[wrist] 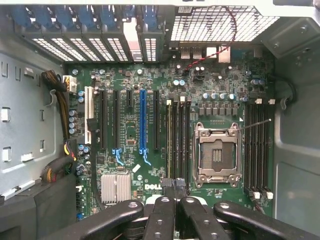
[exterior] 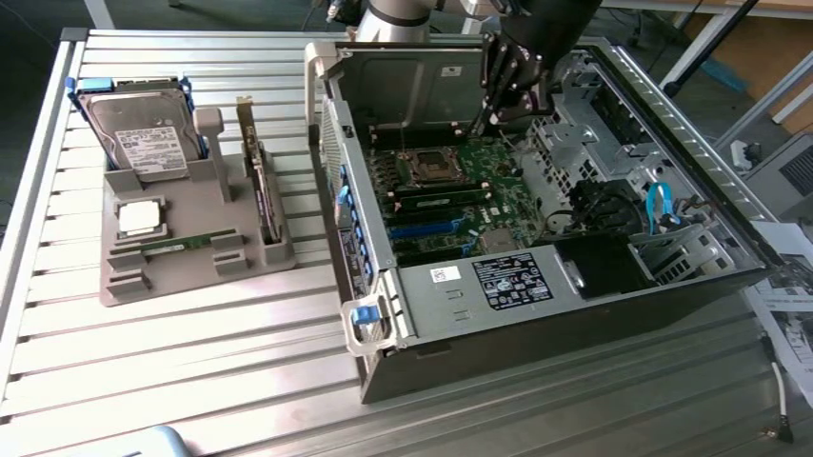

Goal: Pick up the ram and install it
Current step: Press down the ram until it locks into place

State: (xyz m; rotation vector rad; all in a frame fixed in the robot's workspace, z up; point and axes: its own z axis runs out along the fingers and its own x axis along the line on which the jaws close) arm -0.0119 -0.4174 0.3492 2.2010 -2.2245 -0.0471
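Gripper point(exterior: 519, 100) closed, empty, poised over motherboard point(wrist: 165, 150) slots; ram point(exterior: 178, 247) far off in tray point(exterior: 190, 276), parked for pickup

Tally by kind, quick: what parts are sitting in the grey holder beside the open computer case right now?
Hard drive: 1
Processor chip: 1
Ram: 1
Expansion card: 1
Total: 4
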